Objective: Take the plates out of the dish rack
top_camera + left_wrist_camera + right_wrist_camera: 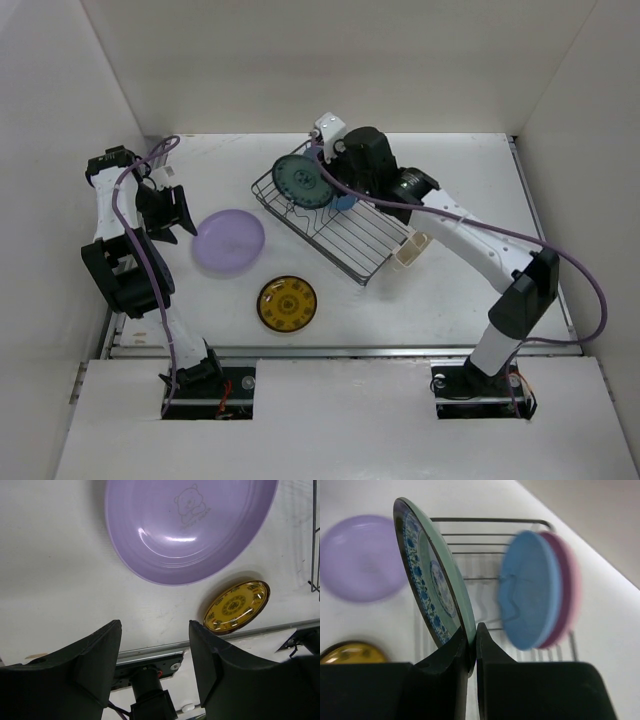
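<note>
Nearest the lens, bottom centre of the right wrist view: right jaws, brought together on the dark lower rim of the teal-patterned plate (432,580), no gap visible beside the rim. Plate kept on edge, leaning slightly, at the left end of the dish rack (350,240), upper centre of the top view. Edge grip judged deliberate: only the rim offered while the plate stands among the dividers, and a thin pinch suited to drawing it straight out. Cannot tell whether already clear of the wires. Light blue plate (530,590) and pink plate (570,580) upright and close together, right of centre in the right wrist view, blurred; judged next to come out. Lavender plate (229,241) and yellow-orange plate (286,303) flat, face up on the counter (450,200), left of the rack and apart from each other, so judged unloaded. Left jaws apart with nothing between them, bottom of the left wrist view, above bare counter near the lavender plate; judged parked clear of the right arm's path.
</note>
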